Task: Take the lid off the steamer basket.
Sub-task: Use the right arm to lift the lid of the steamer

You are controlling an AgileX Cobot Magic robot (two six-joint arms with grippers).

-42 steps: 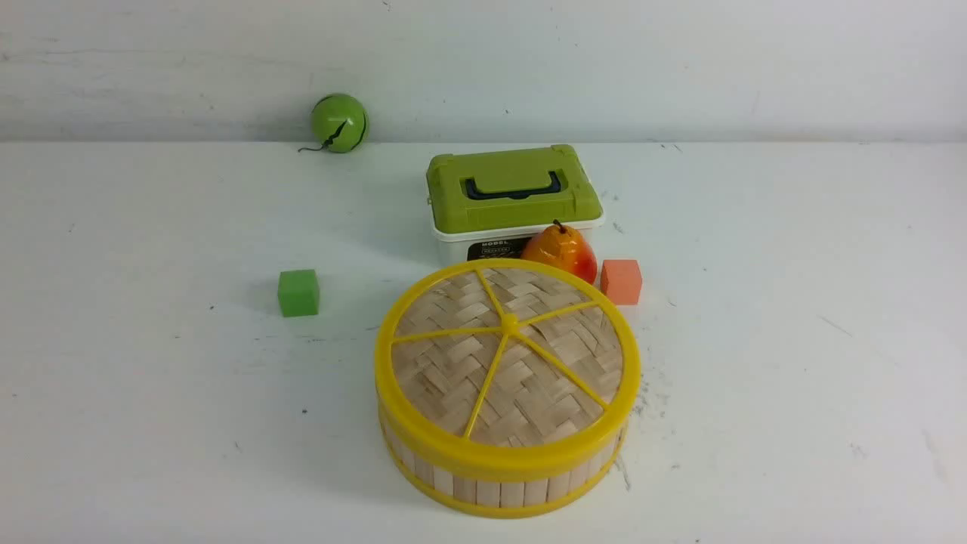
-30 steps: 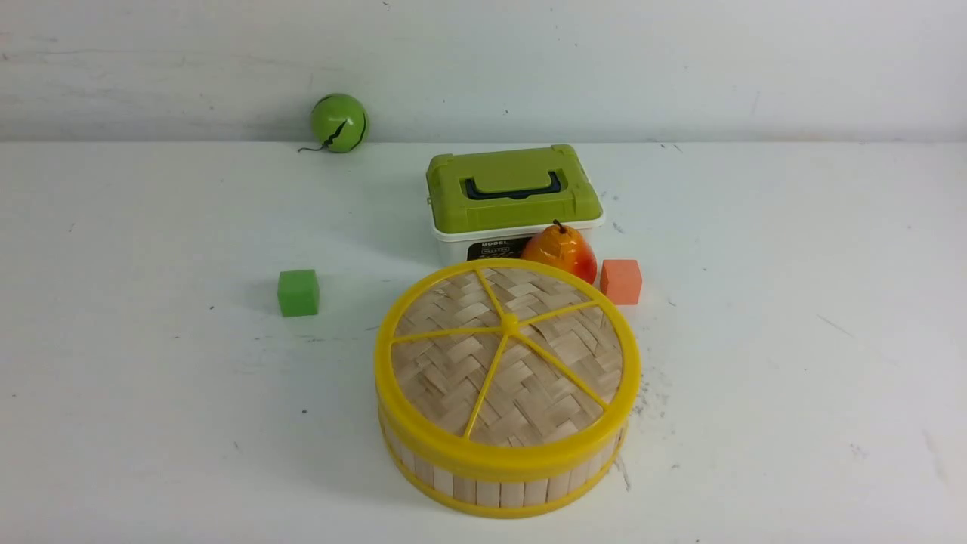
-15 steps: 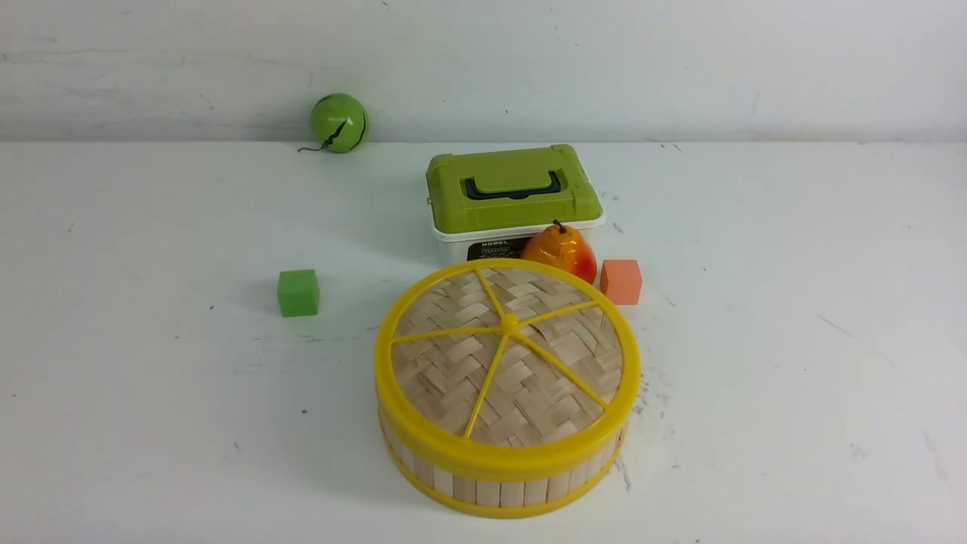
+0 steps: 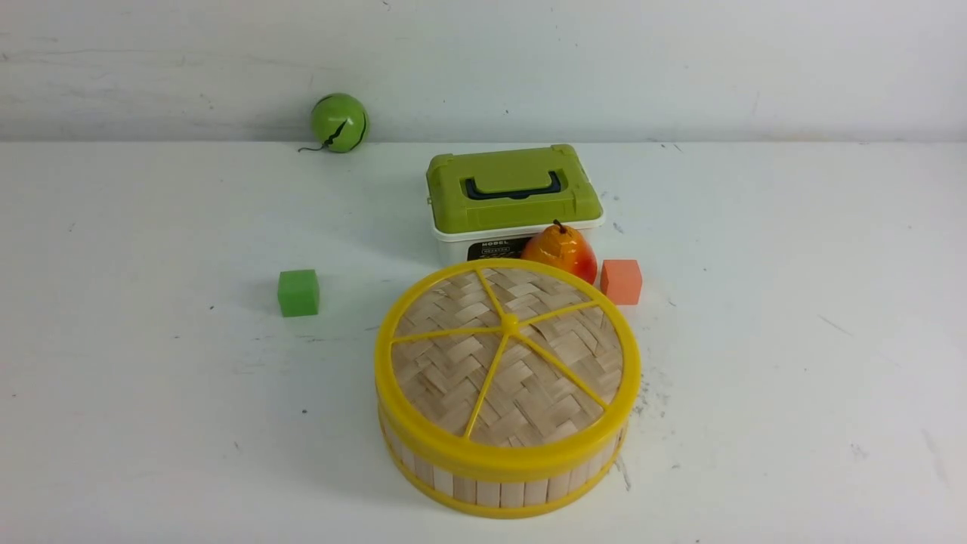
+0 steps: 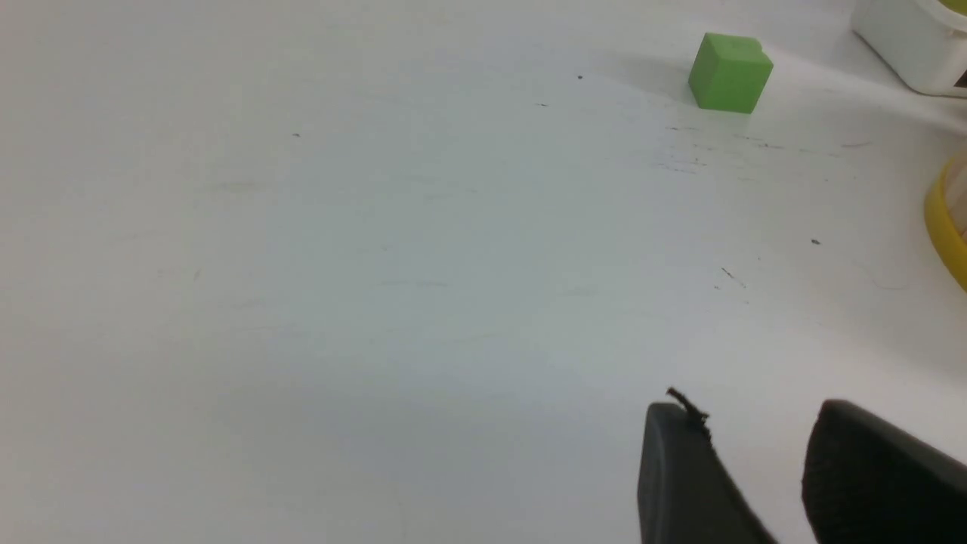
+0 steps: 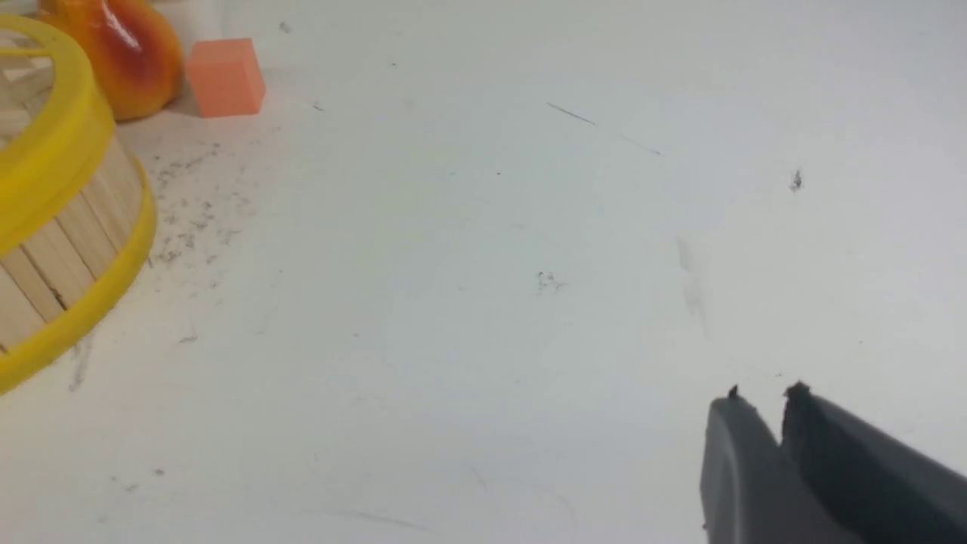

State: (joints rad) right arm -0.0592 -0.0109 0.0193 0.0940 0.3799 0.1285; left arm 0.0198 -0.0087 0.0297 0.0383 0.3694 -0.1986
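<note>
The lid (image 4: 506, 355), a woven bamboo disc with a yellow rim and spokes, sits closed on the steamer basket (image 4: 498, 491) at the near middle of the table. Neither arm shows in the front view. In the left wrist view my left gripper (image 5: 755, 412) is open and empty above bare table, and a sliver of the steamer's yellow rim (image 5: 944, 227) shows at the frame's edge. In the right wrist view my right gripper (image 6: 764, 394) is slightly open and empty, well apart from the lid's rim (image 6: 45, 174) and the slatted basket wall (image 6: 68, 249).
A white box with a green top (image 4: 514, 193) stands behind the basket, with a pear (image 4: 560, 251) and an orange cube (image 4: 621, 281) close to the basket's far right side. A green cube (image 4: 298, 292) lies to the left. A green ball (image 4: 339, 122) rests by the back wall.
</note>
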